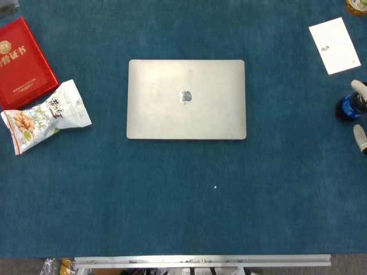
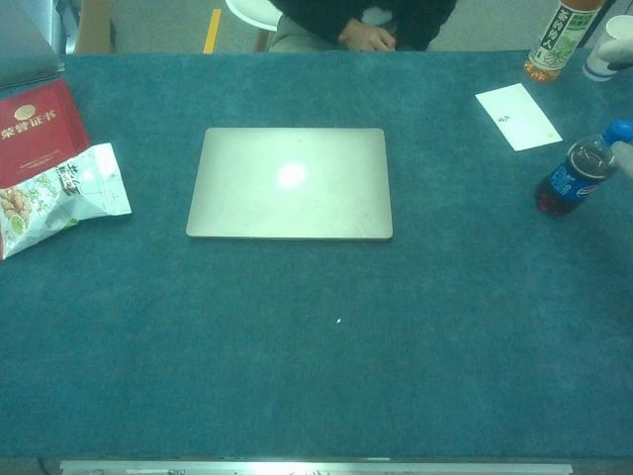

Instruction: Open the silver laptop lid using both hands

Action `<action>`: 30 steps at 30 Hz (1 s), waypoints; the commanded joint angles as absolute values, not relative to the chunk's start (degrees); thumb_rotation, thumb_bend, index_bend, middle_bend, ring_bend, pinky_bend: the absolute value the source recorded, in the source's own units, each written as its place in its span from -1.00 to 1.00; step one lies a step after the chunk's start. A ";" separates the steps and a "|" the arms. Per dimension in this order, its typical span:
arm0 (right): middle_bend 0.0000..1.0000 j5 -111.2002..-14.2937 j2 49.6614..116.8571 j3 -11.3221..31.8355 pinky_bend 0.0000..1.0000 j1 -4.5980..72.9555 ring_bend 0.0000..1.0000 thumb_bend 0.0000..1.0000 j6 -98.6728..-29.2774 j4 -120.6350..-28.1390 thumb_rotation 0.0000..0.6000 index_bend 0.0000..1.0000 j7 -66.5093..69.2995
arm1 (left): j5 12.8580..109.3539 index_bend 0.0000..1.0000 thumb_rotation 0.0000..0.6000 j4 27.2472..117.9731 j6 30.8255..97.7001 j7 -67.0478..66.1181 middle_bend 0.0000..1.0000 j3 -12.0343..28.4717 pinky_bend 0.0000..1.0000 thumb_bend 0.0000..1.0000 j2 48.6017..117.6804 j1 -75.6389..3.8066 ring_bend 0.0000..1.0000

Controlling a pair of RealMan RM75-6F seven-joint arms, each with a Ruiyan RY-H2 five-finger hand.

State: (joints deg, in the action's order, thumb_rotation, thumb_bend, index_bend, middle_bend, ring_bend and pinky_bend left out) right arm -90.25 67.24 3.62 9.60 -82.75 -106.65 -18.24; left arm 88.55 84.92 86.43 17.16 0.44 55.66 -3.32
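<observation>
Silver and closed flat, the laptop (image 1: 186, 99) lay near the middle of the blue cloth-covered table (image 1: 172, 206), its lid down and its logo facing up, with bare cloth on every side, which looked like a deliberate staging so that both hands could come in at the front edge without knocking anything. To the robot's left, a red certificate booklet (image 1: 22, 60) sat partly under a snack packet (image 1: 45, 114), both well apart from the laptop and seemingly parked out of the working area. To the right, a white card (image 1: 335, 46) lay near the far corner, and a cola bottle (image 2: 576, 176) with a blue cap stood upright at the table's right edge. Pale fingertips (image 1: 359, 137) of the right hand showed at that edge, on either side of the bottle; whether they gripped it or merely flanked it could not be told from so small a glimpse. The left hand appeared in neither view. A green-labelled bottle (image 2: 557, 38) stood at the far right corner. Nothing touched the lid, so the opening had not begun, by my reading.
</observation>
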 commanded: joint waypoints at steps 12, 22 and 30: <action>-0.55 -91.71 66.57 3.85 -0.41 11.09 -0.62 -0.29 -81.16 -108.78 1.00 -0.69 -17.44 | 88.85 -0.31 1.00 84.45 87.38 17.92 -0.36 0.47 -0.53 -0.40 55.48 -2.87 -0.48; -0.55 -90.71 66.86 5.76 -0.41 17.23 -0.62 -0.74 -72.88 -109.69 1.00 -0.69 -19.84 | 88.60 -0.31 1.00 84.90 88.44 17.76 -0.37 0.55 -0.53 -0.40 54.67 -2.14 -0.48; -0.57 -86.08 71.47 8.67 -0.41 24.02 -0.64 -0.99 -64.60 -106.99 1.00 -0.69 -22.73 | 88.65 -0.31 1.00 85.63 89.24 17.46 -0.37 0.48 -0.53 -0.41 54.42 -1.51 -0.48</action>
